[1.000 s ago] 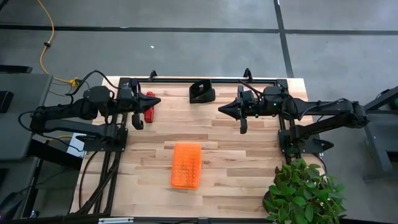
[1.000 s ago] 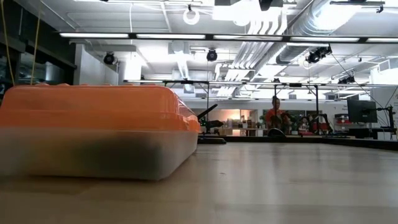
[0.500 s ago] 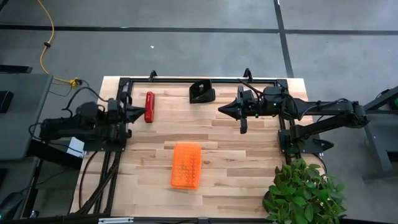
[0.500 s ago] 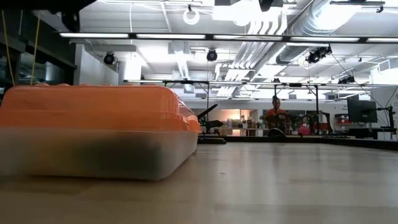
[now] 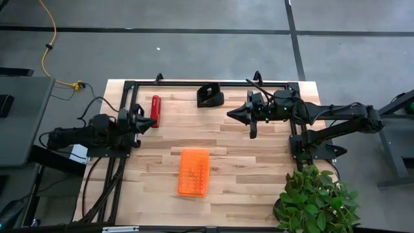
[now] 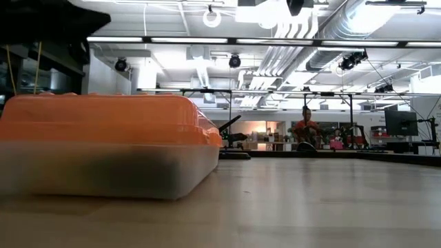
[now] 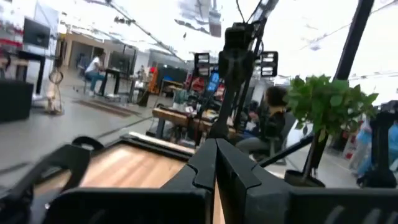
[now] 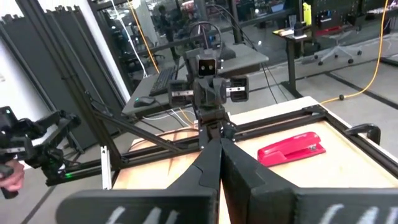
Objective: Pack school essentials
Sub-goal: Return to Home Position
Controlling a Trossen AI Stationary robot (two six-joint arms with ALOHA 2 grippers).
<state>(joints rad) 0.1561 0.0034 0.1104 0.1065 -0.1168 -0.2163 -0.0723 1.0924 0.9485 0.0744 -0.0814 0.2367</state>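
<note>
Lying shut on the wooden table (image 5: 259,168), midway between its side edges and toward the edge opposite a black block (image 5: 210,96), the orange-lidded cloudy plastic box (image 5: 193,172) looks light, rigid, slick-topped; its long walls suit a grip. Contents are perhaps that dark blur. The left tool (image 5: 152,122), beside a long red bar (image 5: 155,107), and right tool (image 5: 231,114) are pressed together, well clear.

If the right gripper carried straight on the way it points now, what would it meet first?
The right gripper would probably meet the left gripper, which faces it head-on in the right wrist view. The red stapler lies close beside that line; depth is unclear.
</note>
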